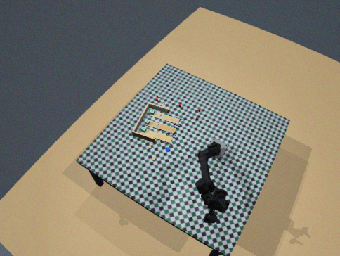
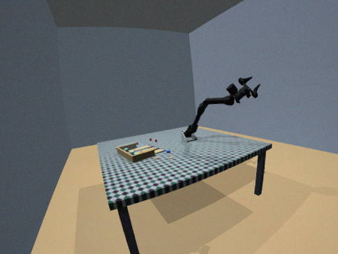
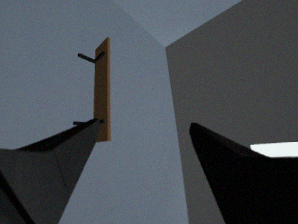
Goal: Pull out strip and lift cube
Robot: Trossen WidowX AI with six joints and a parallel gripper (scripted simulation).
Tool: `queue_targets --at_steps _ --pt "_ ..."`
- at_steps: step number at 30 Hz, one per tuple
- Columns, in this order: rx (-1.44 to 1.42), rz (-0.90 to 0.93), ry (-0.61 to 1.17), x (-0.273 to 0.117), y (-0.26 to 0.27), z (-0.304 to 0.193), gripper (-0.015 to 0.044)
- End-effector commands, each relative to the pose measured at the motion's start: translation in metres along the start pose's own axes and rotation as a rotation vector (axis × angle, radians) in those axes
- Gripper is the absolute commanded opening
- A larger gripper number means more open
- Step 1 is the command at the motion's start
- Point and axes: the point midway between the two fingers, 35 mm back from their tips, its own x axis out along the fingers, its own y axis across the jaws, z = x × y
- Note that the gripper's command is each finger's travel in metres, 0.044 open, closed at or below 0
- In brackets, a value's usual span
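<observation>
My gripper is open and empty, raised high over the table, far from the tray and pointing away from it. A low wooden tray holds three tan strips that stick out of its open side. The upper strip and the middle strip each show a break in the top view. The lower strip looks unbroken. Three pale green cubes sit toward the inner ends: an upper cube, a middle cube and a lower cube. Their labels are too small to read.
A blue disc lies by the lower strip's outer end. Several small red pieces, one red piece among them, lie beyond the upper strip. Small tan bits, including a tan bit, lie outside the tray.
</observation>
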Motion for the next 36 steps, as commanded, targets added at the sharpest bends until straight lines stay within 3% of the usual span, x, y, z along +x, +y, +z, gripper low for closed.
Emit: queue_targets --at_steps 1,9,16,26,36 --pt "-0.003 0.005 -0.001 -0.001 0.001 -0.001 0.04" --pt "0.031 0.236 -0.079 -0.041 0.072 -0.005 0.04" --pt "0.121 0.516 -0.07 -0.103 0.144 -0.025 0.04" --pt "0.304 0.919 0.093 -0.236 0.223 -0.074 0.04" --pt "0.476 1.215 0.445 -0.385 0.233 -0.138 0.04"
